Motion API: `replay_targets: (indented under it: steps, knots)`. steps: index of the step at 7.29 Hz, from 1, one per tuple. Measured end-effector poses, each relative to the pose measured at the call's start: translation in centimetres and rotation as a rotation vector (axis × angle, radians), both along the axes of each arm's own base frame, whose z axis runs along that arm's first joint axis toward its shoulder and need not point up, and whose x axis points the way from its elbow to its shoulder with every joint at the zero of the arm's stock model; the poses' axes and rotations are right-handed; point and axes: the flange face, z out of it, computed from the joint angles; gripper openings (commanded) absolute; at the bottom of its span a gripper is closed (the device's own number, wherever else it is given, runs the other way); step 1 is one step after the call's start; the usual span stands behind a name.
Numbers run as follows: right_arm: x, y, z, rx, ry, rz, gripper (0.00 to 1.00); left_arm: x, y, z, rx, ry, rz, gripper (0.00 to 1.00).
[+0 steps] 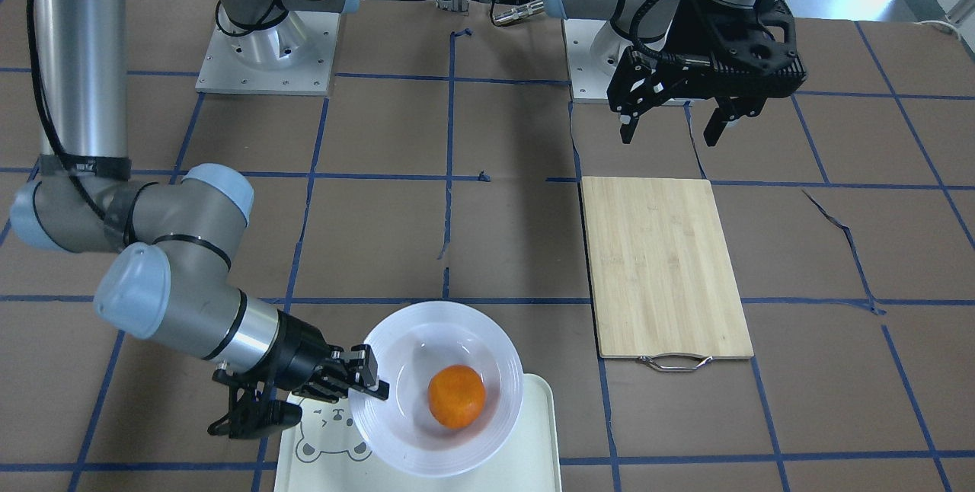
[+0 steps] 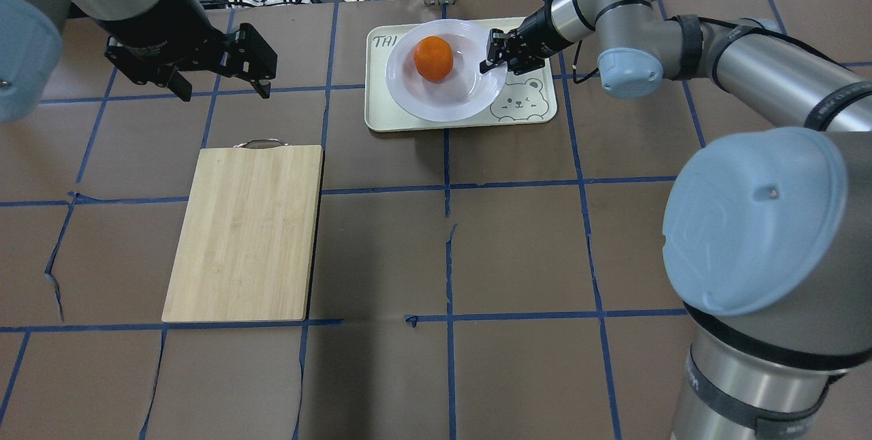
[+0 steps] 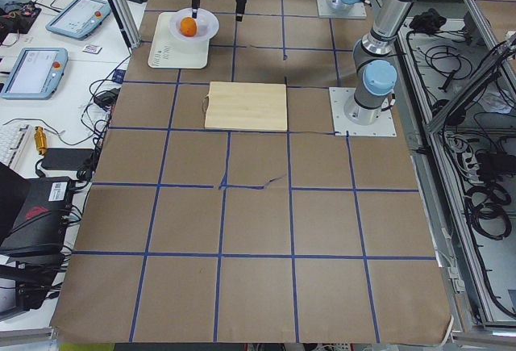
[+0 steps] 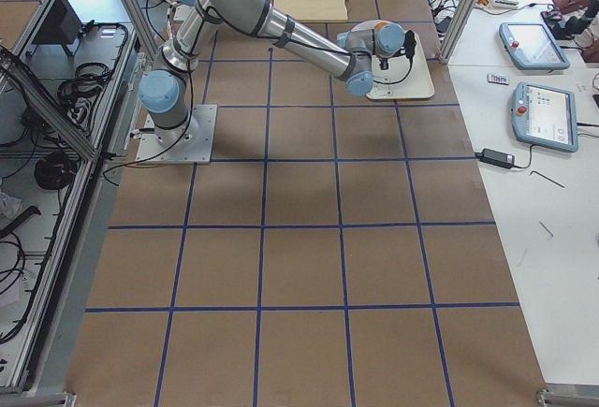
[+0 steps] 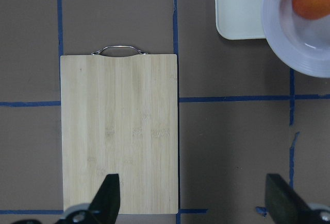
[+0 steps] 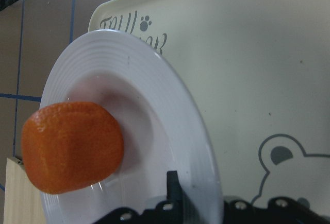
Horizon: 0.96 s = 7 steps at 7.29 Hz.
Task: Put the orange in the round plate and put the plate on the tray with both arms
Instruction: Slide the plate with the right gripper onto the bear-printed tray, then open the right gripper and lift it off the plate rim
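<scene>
In the front view, the right hand [image 1: 375, 385] is pinched shut on the rim of the round plate [image 1: 499, 343], on the side by the bear drawing [image 1: 324, 442]. The orange [image 1: 457, 397] sits in the plate's dip, and the plate is over the tray [image 1: 537, 439]. The left hand [image 1: 670, 132] hangs wide open with nothing in it, well apart, up near the wooden board [image 1: 666, 267]. In the overhead view, the plate [image 2: 436, 112] looks to lie almost all inside the tray [image 2: 380, 116]. The right hand [image 2: 494, 62] comes at it from the side, so the plate is straight ahead of its fingers. The left hand [image 2: 223, 91] is far off on the other side, above the brown surface [image 2: 518, 249]. The two side views are too small to show how either hand stands; one shows the orange [image 3: 188, 27] in the plate at the far end. The left wrist view looks down on the board [image 5: 118, 131], with plate and orange away in the top corner. The right wrist view shows one finger [image 6: 172, 185] lying on the rim, the orange [image 6: 72, 147] just past it. I cannot tell if the plate rests flat on the tray or hangs a bit above it. The right hand is the near one, so I think letting go is its job.
</scene>
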Motion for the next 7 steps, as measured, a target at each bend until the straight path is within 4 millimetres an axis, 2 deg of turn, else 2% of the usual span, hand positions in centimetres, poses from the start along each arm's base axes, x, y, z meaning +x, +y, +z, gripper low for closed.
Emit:
replay_targets:
  steps: [1,3,4,5,6,7]
  knots:
    - [0.0,-1.6,-1.4,0.014,-0.002,-0.003,0.0,0.0,0.0,0.0,0.0,0.0,0.0,1.0]
    - [0.0,-2.7,-4.1,0.043,-0.006,-0.005,0.0,0.0,0.0,0.0,-0.002,0.0,0.001,1.0]
    - [0.0,-2.7,-4.9,0.053,-0.006,-0.005,0.32,0.0,0.0,0.1,-0.002,0.0,0.001,1.0]
    - [-0.1,-2.7,-5.4,0.058,-0.003,-0.004,0.78,0.0,0.0,0.0,-0.002,0.0,0.0,1.0]
    - [-0.1,-2.8,-5.7,0.06,0.004,-0.005,1.0,0.0,0.0,0.0,-0.002,0.0,0.0,1.0]
    - [-0.2,-2.8,-5.6,0.059,0.01,-0.008,1.0,0.0,0.0,0.0,-0.001,0.0,0.0,1.0]
